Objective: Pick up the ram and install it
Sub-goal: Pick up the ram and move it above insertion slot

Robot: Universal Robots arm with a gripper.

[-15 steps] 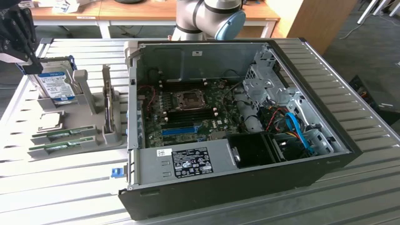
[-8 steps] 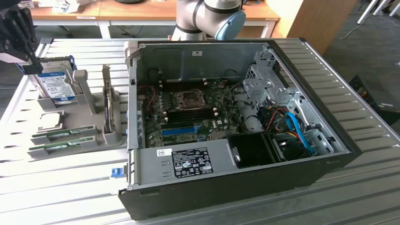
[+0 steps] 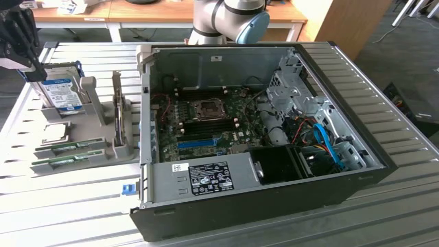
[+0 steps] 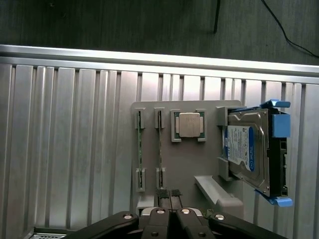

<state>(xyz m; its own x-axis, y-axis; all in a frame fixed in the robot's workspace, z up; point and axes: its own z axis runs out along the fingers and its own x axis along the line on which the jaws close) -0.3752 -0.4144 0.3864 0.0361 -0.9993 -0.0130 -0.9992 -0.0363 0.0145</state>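
Pincer [image 4: 169, 194] shut, empty, fingertips [image 4: 163, 193] pressed together, hovering over holder [image 4: 199, 167]. Ram [image 4: 160, 144] on edge in slot just ahead, untouched; second ram [image 4: 140, 149] beside it. Processor [image 4: 189, 124], drive [image 4: 246, 149] farther ahead.

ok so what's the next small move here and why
Probably open the gripper: its jaws are shut and hold nothing, while both ram sticks sit on edge in the grey holder, beside the processor. Shut, it could not straddle a stick.
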